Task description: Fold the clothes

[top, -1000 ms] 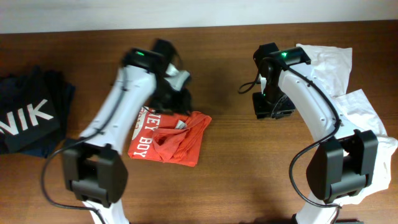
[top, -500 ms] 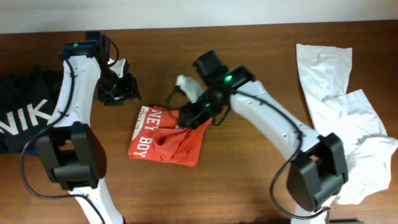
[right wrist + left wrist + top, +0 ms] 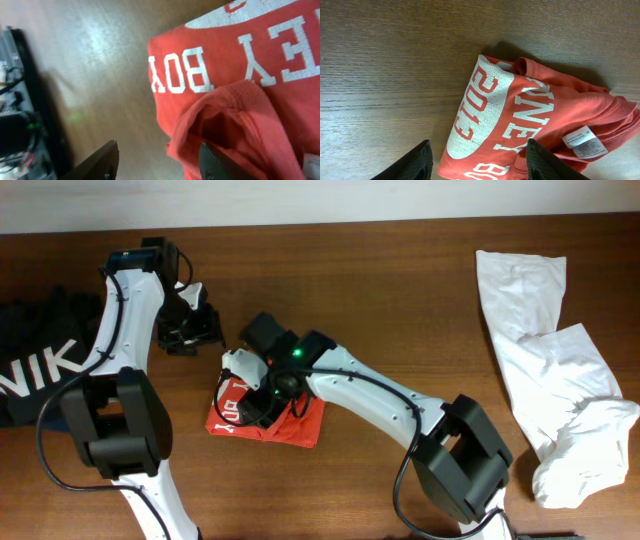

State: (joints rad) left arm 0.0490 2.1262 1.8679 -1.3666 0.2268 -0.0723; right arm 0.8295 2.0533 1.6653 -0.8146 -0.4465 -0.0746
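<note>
Above the red shirt (image 3: 240, 60), the right tool (image 3: 157, 162) is half open and empty; the left tool (image 3: 477, 165), nearby, likewise.

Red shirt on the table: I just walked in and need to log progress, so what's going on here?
The right fingers hover open right over the roughly folded red shirt, gripping nothing. The left fingers hang open just beside it. A dark garment lies at the left edge; white clothes lie rumpled on the right.
</note>
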